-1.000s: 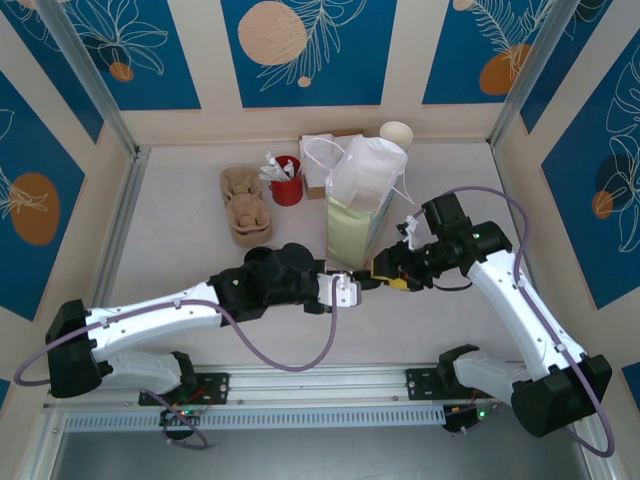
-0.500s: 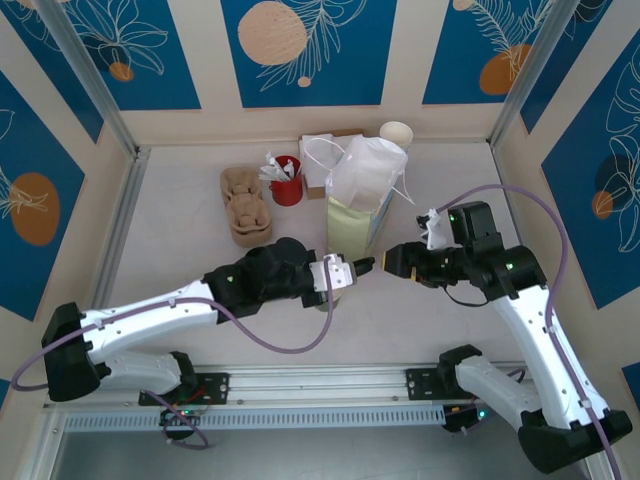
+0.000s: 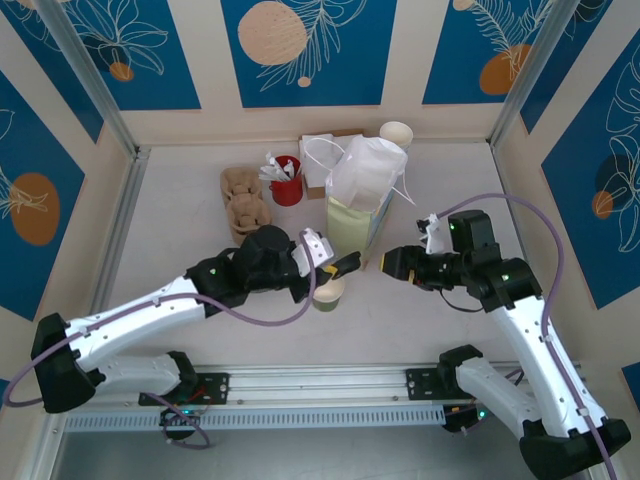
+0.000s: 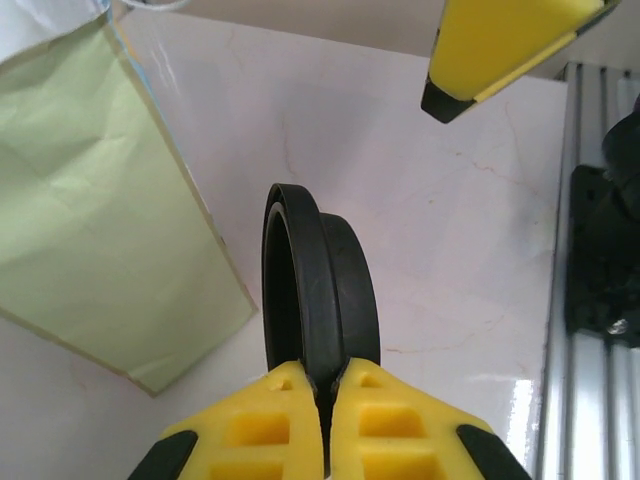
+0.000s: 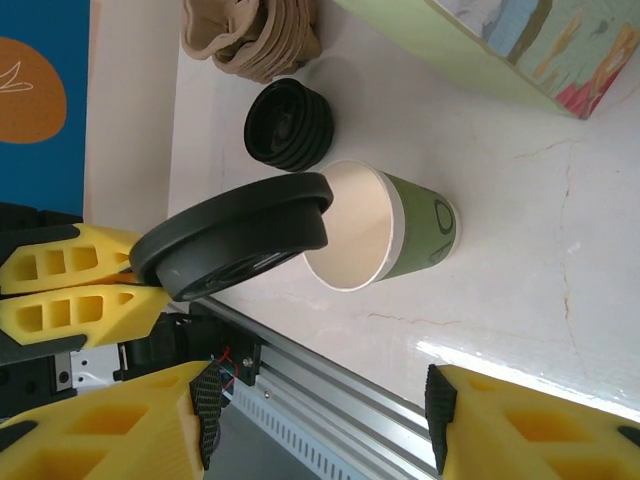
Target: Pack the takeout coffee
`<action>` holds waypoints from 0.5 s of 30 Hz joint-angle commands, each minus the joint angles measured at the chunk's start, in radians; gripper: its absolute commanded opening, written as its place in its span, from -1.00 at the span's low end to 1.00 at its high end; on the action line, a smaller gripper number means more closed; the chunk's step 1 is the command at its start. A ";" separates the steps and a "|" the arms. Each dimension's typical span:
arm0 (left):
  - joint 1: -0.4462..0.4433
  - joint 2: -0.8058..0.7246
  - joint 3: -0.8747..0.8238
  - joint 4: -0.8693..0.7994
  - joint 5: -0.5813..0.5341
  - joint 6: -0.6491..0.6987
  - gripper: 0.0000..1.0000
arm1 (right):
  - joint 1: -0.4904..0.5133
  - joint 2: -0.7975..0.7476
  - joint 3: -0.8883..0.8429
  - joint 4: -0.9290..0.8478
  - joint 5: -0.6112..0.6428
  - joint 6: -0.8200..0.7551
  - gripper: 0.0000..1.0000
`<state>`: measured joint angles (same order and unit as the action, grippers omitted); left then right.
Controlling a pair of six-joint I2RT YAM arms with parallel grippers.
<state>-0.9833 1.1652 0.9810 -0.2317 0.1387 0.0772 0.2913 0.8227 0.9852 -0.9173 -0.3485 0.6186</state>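
The takeout coffee's paper cup (image 3: 329,292) (image 5: 392,225) stands upright and lidless on the table, cream inside with a green lower band. Its round black lid (image 4: 320,285) (image 5: 235,245) is tilted just above and beside the cup's rim, pinched at its edge by my left gripper (image 3: 341,268) (image 4: 325,385), which is shut on it. My right gripper (image 3: 390,263) (image 5: 320,420) hangs open a little to the right of the cup, with nothing between its fingers. The pale green paper bag (image 3: 358,222) (image 4: 100,200) stands right behind the cup.
A squat stack of black lids (image 5: 290,125) sits next to the cup. Cardboard cup carriers (image 3: 245,205), a red cup of packets (image 3: 287,184), a white box (image 3: 320,158) and stacked cream cups (image 3: 396,132) line the back. The metal rail (image 3: 330,385) runs along the near edge.
My left gripper has drawn back and to the left with the lid, uncovering the open cup. My right gripper has pulled away to the right and opened wider.
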 commanded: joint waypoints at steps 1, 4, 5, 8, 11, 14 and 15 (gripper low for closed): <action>0.039 -0.029 0.056 -0.055 0.096 -0.116 -0.88 | -0.006 -0.009 -0.029 0.040 -0.045 0.036 0.16; 0.087 -0.035 0.063 -0.074 0.160 -0.184 -0.89 | -0.009 -0.015 -0.058 0.068 -0.059 0.057 0.16; 0.102 -0.038 0.062 -0.077 0.181 -0.207 -0.89 | -0.009 -0.014 -0.068 0.076 -0.065 0.064 0.16; 0.145 -0.042 0.064 -0.080 0.229 -0.275 -0.89 | -0.009 -0.014 -0.095 0.107 -0.082 0.087 0.16; 0.178 -0.035 0.063 -0.079 0.284 -0.342 -0.89 | -0.009 -0.017 -0.122 0.143 -0.101 0.115 0.16; 0.213 -0.017 0.059 -0.074 0.347 -0.410 -0.89 | -0.010 -0.016 -0.153 0.174 -0.101 0.148 0.15; 0.224 -0.012 0.054 -0.071 0.357 -0.432 -0.89 | -0.009 -0.015 -0.160 0.173 -0.093 0.154 0.15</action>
<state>-0.7876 1.1427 1.0130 -0.3012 0.3981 -0.2539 0.2874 0.8207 0.8490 -0.7765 -0.4156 0.7265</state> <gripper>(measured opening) 0.057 0.578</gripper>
